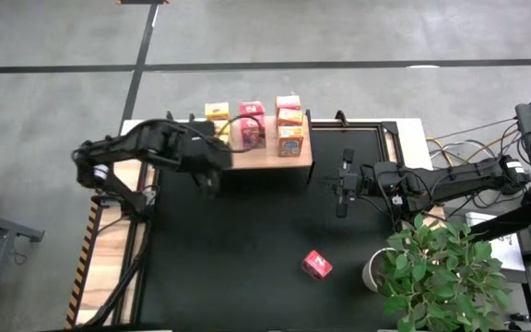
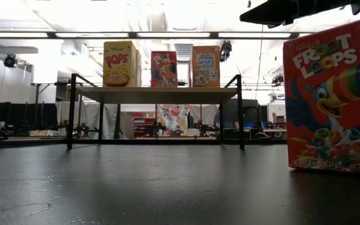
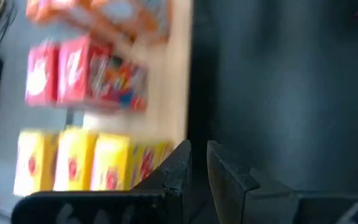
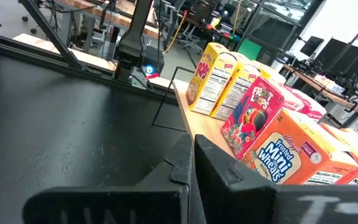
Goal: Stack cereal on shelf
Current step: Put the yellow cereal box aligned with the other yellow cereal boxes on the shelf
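Note:
The shelf is a light wooden board on thin black legs at the far side of the black mat. On its top stand rows of cereal boxes: yellow, pink-red and orange; they also show in the left wrist view, yellow and pink-red. One more pink-red box stands on the mat at the near right, large in the low view. My left gripper hangs over the mat just in front of the shelf's left end, shut with only a slit between its fingers and nothing in it. My right gripper waits shut right of the shelf.
A potted plant in a white pot stands at the table's near right corner. Cables lie beyond the table's right edge. A thin black frame runs along the mat's far right. Bare mat lies between the shelf and the loose box.

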Tool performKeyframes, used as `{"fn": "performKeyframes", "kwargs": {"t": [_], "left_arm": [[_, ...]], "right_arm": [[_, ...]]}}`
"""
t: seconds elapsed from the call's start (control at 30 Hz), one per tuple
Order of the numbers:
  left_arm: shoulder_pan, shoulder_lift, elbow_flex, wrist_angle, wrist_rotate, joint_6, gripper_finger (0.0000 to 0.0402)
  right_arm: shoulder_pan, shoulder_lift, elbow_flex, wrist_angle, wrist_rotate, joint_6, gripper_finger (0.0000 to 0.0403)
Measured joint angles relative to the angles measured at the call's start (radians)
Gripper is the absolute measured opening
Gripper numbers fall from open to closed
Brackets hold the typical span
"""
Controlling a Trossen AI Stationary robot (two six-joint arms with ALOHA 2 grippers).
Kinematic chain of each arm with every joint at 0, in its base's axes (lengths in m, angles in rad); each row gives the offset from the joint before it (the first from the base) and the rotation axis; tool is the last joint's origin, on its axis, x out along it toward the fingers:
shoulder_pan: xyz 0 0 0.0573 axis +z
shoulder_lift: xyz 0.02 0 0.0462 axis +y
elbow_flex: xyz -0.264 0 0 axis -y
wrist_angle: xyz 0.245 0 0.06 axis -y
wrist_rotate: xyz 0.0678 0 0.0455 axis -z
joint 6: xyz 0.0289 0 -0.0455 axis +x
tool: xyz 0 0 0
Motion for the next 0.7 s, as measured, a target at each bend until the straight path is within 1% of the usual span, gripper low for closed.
{"fn": "performKeyframes", "kwargs": {"t": [0.07,0.1,0.2,0.27,0.37,0.47,0.63,0.7], "left_arm": [[0.002,-0.059,-0.084,0.012,-0.019,-0.030,0.0035],[0.005,-0.090,-0.128,0.006,-0.048,-0.053,0.0035],[0.011,-0.183,-0.269,-0.007,-0.191,-0.137,0.0035],[0.020,-0.246,-0.357,-0.006,-0.248,-0.169,0.0035],[0.030,-0.327,-0.460,0.042,-0.280,-0.191,0.0035],[0.034,-0.380,-0.546,0.114,-0.303,-0.189,0.0031],[0.037,-0.436,-0.656,0.197,-0.306,-0.163,0.0011],[0.037,-0.447,-0.697,0.238,-0.326,-0.162,0.0003]], "right_arm": [[0.000,0.000,0.000,0.001,0.000,-0.002,0.0009],[0.000,0.000,0.000,0.001,0.000,-0.001,0.0009],[0.000,0.000,0.000,0.004,0.000,0.000,0.0009],[0.000,0.000,0.000,0.005,0.000,-0.001,0.0009],[0.000,0.000,0.000,0.007,0.000,-0.002,0.0009],[0.000,0.000,0.000,0.009,0.000,-0.003,0.0009],[0.000,0.000,0.000,0.014,0.000,-0.001,0.0009],[0.000,0.000,0.000,0.014,0.000,-0.001,0.0009]]}}
